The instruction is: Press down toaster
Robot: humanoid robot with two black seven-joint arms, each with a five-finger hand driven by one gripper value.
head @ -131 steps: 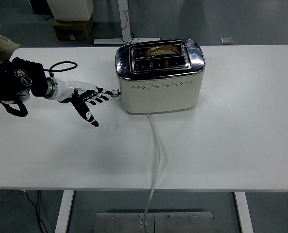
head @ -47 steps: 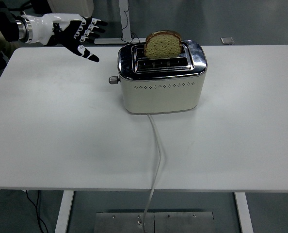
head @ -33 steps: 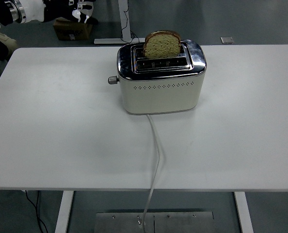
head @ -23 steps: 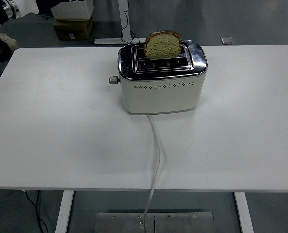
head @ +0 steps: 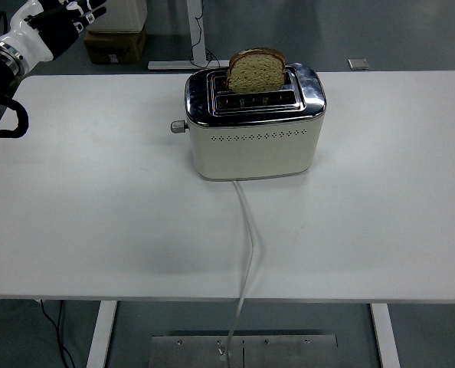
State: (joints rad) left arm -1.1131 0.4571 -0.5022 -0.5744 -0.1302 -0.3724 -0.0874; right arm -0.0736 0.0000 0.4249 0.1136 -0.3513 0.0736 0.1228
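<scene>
Toward the far middle of the white rectangular surface (head: 97,222) stands the cream-bodied toaster with a shiny chrome top (head: 252,126), its long side facing the camera and its small round lever knob (head: 178,126) sticking out of the left end, high up near the chrome rim. One slice of browned bread (head: 256,70) stands upright and well proud of the back slot; the front slot looks dark, and what it holds cannot be made out. From the bottom of the toaster's near face a white power cord (head: 247,253) runs across the surface toward the camera, passes over the near edge and drops out of sight below. Well apart from the toaster, in the upper left corner of the picture, the robot's left hand (head: 73,11) is raised beyond the far left corner of the surface, touching nothing. It is cut off by the top edge of the picture, so its fingers show only in part; they are stretched out, not curled. Behind the hand, on the grey floor, a brown cardboard box (head: 114,44) with a white box on top of it is partly visible.
</scene>
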